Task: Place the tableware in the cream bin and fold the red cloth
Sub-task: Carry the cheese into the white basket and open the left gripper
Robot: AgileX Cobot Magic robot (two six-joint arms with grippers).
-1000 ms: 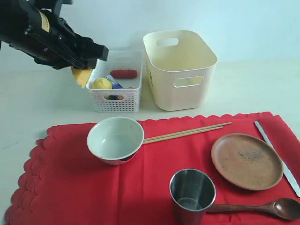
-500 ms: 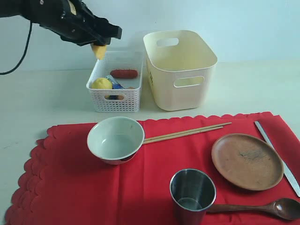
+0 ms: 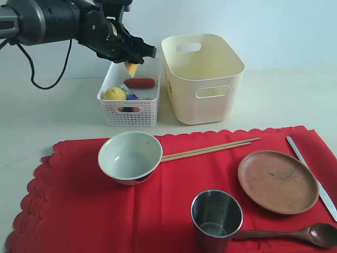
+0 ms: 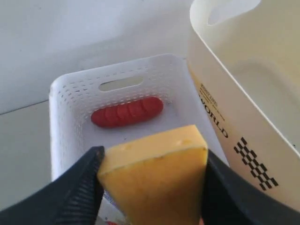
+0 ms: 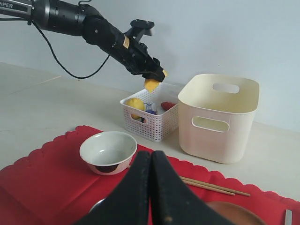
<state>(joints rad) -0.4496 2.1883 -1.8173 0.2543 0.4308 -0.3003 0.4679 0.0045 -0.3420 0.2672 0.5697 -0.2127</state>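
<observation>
The left gripper (image 4: 151, 187) is closed on a yellow wedge of cheese (image 3: 131, 69), one finger on each flat side, and it hangs over the white perforated basket (image 3: 129, 113). I judge it is held there to be let down among the other food. In the basket I count three things: one red sausage (image 3: 139, 83), one lemon (image 3: 114, 94) and one small carton (image 3: 128, 92) between them. Just beside the basket stands the one cream bin (image 3: 202, 105), and no tableware shows inside it. The right gripper (image 5: 150, 161) has its fingers pressed together on nothing and waits above the near part of the red cloth (image 3: 79, 211). The cloth lies flat and unfolded, probably because all the tableware rests on it: one bowl (image 3: 129, 156), two chopsticks (image 3: 210, 149) side by side and touching the bowl, one brown plate (image 3: 277, 181), one steel cup (image 3: 216, 213), one wooden spoon (image 3: 295, 233) and one knife (image 3: 310, 174) at the far right edge. So six kinds of tableware are yet to go into the bin.
</observation>
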